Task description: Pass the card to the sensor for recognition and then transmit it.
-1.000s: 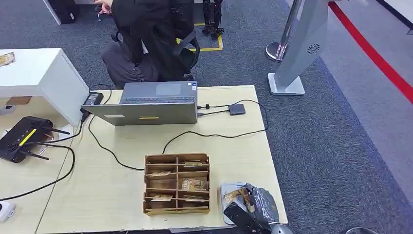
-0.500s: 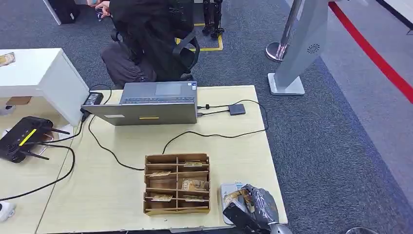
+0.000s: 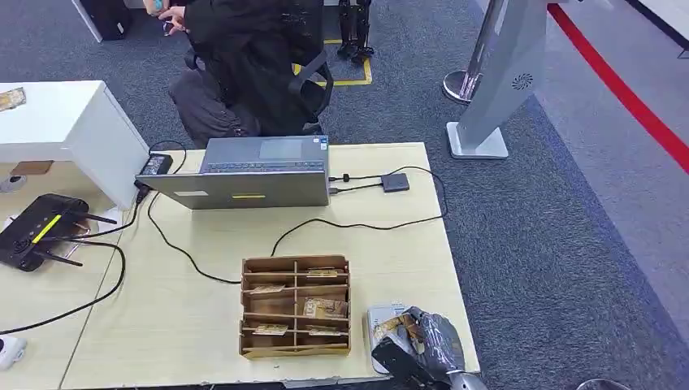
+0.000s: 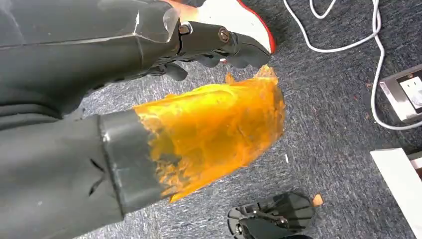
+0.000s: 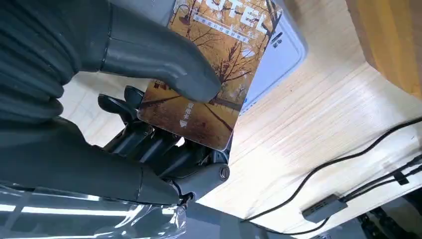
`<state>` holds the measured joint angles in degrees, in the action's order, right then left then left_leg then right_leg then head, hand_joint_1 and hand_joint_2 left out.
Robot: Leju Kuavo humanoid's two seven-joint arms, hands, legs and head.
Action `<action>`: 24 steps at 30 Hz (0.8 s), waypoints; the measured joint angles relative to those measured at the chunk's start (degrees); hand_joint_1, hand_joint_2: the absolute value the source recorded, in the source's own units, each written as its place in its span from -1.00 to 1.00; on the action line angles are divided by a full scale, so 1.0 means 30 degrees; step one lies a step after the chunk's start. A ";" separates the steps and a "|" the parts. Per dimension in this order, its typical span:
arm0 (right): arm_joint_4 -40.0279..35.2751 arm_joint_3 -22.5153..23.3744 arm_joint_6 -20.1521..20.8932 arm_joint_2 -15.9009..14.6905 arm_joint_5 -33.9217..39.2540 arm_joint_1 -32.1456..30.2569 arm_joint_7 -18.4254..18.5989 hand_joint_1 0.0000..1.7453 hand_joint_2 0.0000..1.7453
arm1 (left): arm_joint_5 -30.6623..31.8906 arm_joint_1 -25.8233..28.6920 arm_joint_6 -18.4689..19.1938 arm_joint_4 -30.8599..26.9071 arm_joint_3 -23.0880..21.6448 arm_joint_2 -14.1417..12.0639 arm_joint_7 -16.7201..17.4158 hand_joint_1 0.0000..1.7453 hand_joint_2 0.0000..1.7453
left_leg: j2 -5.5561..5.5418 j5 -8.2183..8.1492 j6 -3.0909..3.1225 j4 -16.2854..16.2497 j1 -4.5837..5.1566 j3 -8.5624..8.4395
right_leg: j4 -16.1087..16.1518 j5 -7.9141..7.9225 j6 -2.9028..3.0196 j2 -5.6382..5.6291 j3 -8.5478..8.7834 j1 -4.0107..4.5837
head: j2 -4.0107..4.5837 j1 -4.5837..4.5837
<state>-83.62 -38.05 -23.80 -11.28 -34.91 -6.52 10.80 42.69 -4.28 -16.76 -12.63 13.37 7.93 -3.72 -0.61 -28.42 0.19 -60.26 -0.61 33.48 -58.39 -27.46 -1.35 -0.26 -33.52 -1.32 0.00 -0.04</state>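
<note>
My right hand [image 3: 422, 345] is at the table's front right corner and pinches a card [image 3: 395, 325] printed with an autumn tree scene. In the right wrist view the thumb [image 5: 159, 55] presses the card [image 5: 234, 55] against the dark fingers beneath it. The card hovers flat just over the white sensor pad [image 5: 281, 52], which lies on the table [image 3: 195, 301] right of the wooden box; whether they touch I cannot tell. My left hand [image 4: 199, 119] hangs over the carpet with nothing in it, its thumb wrapped in orange tape and apart from the fingers [image 4: 224, 42].
A wooden card organiser [image 3: 295, 307] with several cards stands left of the sensor [image 3: 380, 315]. Behind it are a laptop [image 3: 244, 172], cables and a small hub [image 3: 395, 182]. A person [image 3: 252, 65] sits beyond the laptop. A router [image 3: 36, 231] lies at left, a grey kiosk [image 3: 500, 81] at right.
The person behind the laptop has shifted a little. My right hand and the card stay over the sensor.
</note>
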 joint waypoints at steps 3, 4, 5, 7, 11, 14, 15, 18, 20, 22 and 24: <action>0.0007 0.0000 0.0007 0.0001 -0.0015 0.0014 0.0007 1.00 1.00 | 0.0000 0.0000 0.0000 0.0000 -0.0007 -0.0007 0.0007 -1.00 -1.00 | 0.0000 0.0000 0.0000 0.0000 0.0000 0.0000 | 0.0000 0.0001 0.0000 0.0000 0.0000 0.0000 | 0.0000 0.0000; 0.0015 0.0000 0.0015 0.0001 -0.0037 0.0024 0.0007 1.00 1.00 | 0.0000 0.0000 0.0000 0.0000 -0.0006 -0.0007 0.0000 -1.00 -1.00 | 0.0000 0.0000 0.0000 0.0000 0.0000 0.0000 | 0.0000 0.0001 0.0000 0.0000 0.0000 0.0000 | 0.0000 0.0000; 0.0022 0.0000 0.0022 0.0008 -0.0066 0.0034 0.0015 1.00 1.00 | -0.0007 0.0000 0.0000 0.0000 0.0001 -0.0007 0.0007 -1.00 -1.00 | 0.0000 0.0000 0.0000 0.0000 0.0000 0.0000 | 0.0000 0.0001 -0.0001 0.0000 0.0000 0.0000 | 0.0000 0.0000; 0.0022 0.0000 0.0036 0.0022 -0.0131 0.0039 0.0044 1.00 1.00 | -0.0007 0.0000 0.0015 0.0000 0.0001 -0.0007 0.0000 -1.00 -1.00 | 0.0000 0.0000 0.0000 0.0000 0.0000 0.0000 | 0.0000 0.0001 -0.0001 0.0000 0.0001 0.0000 | 0.0000 0.0000; 0.0022 -0.0007 0.0095 0.0044 -0.0197 0.0051 0.0124 1.00 1.00 | -0.0014 0.0000 0.0044 0.0000 0.0000 -0.0007 0.0007 -1.00 -1.00 | 0.0000 0.0000 0.0000 0.0000 0.0000 0.0000 | 0.0000 0.0001 0.0000 -0.0001 0.0001 0.0000 | 0.0000 0.0000; 0.0029 -0.0007 0.0102 0.0052 -0.0240 0.0060 0.0138 1.00 1.00 | -0.0014 0.0001 0.0044 0.0000 0.0001 -0.0007 0.0001 -1.00 -1.00 | 0.0000 0.0000 0.0000 0.0000 0.0000 0.0000 | 0.0000 0.0001 0.0000 -0.0001 0.0001 0.0000 | 0.0000 0.0000; 0.0029 -0.0007 0.0109 0.0052 -0.0248 0.0062 0.0146 1.00 1.00 | -0.0007 0.0001 0.0044 0.0000 0.0001 -0.0007 0.0007 -1.00 -1.00 | 0.0000 0.0000 0.0000 0.0000 0.0000 0.0000 | 0.0000 0.0001 -0.0001 -0.0001 0.0001 0.0000 | 0.0000 0.0000; 0.0044 -0.0007 0.0109 0.0059 -0.0401 0.0073 0.0146 1.00 1.00 | -0.0037 0.0001 0.0036 0.0000 0.0001 -0.0007 0.0007 -1.00 -1.00 | 0.0000 0.0000 0.0000 0.0000 0.0000 0.0000 | 0.0000 0.0001 0.0000 -0.0001 0.0001 0.0000 | 0.0000 0.0000; 0.0044 -0.0007 0.0037 0.0066 -0.0589 0.0077 0.0146 1.00 1.00 | -0.0066 0.0001 0.0036 0.0000 0.0001 -0.0007 0.0007 -1.00 -1.00 | 0.0000 0.0000 0.0000 0.0000 0.0000 0.0000 | 0.0000 0.0001 0.0000 -0.0001 0.0002 0.0000 | 0.0000 0.0000; 0.0036 -0.0007 -0.0029 0.0073 -0.0795 0.0076 0.0146 1.00 1.00 | -0.0095 0.0004 0.0036 0.0000 0.0001 -0.0007 0.0007 -1.00 -1.00 | 0.0000 0.0000 0.0000 0.0000 0.0000 0.0000 | 0.0000 0.0002 0.0000 -0.0001 0.0001 0.0000 | 0.0000 0.0000; -0.0073 0.0000 -0.0066 0.0073 -0.1108 0.0065 0.0190 1.00 1.00 | -0.0124 0.0005 0.0036 0.0000 -0.0006 -0.0007 0.0000 -1.00 -1.00 | 0.0000 0.0000 0.0000 0.0000 0.0000 0.0000 | 0.0000 0.0001 0.0000 -0.0001 0.0001 0.0000 | 0.0000 0.0000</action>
<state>-83.84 -38.05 -24.00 -11.06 -38.23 -6.33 11.37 42.31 -4.27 -16.66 -12.63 13.36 7.91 -3.72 -0.61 -28.42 0.19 -60.26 -0.61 33.48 -58.39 -27.46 -1.35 -0.27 -33.52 -1.32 0.00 -0.04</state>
